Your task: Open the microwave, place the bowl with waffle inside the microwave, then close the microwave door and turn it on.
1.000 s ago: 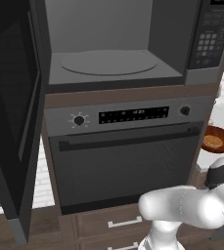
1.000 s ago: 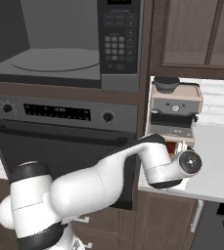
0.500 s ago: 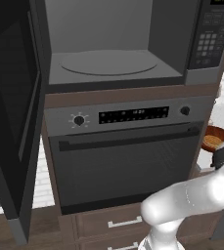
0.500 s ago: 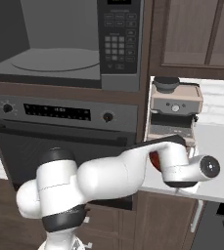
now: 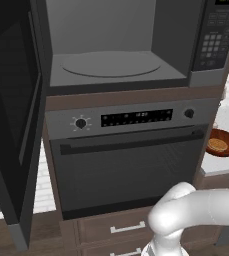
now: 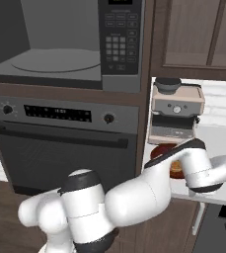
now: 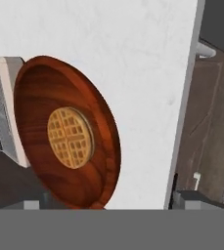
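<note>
Reaching for bowl (image 7: 67, 139) — step 2 of task, by judgement: door (image 5: 11, 125) stands swung wide at left, cavity w/ turntable (image 5: 111, 64) empty.
- Bowl: on white counter (image 7: 147, 73) right of oven (image 5: 131, 160), just beside coffee machine (image 6: 176, 111); waffle (image 7: 70, 137) inside, roughly centred.
- Gripper (image 7: 101, 200): above counter near bowl, nothing between tips; spread — cannot tell.
- Next: lower onto rim, pinch, lift level, carry to cavity.
- Writing: keypad (image 6: 115, 48) & oven display too small to read; no brands legible.
</note>
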